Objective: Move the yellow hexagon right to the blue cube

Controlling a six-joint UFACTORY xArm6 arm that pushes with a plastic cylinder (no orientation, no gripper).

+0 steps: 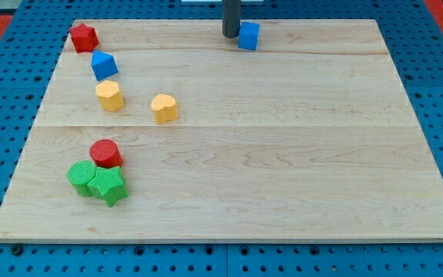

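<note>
My tip [231, 35] stands at the view's top, a little right of the middle, on the wooden table [283, 169]. It is the lower end of a straight dark rod, and this tool has no parts that open or close; it is only one solid piece, and it holds nothing. Just beside the tip, on the view's right, sits the blue cube [248, 35]; I cannot tell if the two are touching or if a thin gap is between them. The yellow hexagon [109, 96] is well apart from them, in the left part of the table, and the tip is not near it. Just above the hexagon, toward the view's top, lies a second blue block [104, 65] with a slanted top, and further up, near the table's top-left corner, is a red star-like block [84, 37]. To the view's right of the hexagon, with some bare wood between, lies a yellow heart-shaped block [164, 108]. Lower on the left side there is a red cylinder [105, 153], and directly under it two green blocks are pressed together: a rounded green block [81, 177] on the left and a green star [109, 186] on the right.
</note>
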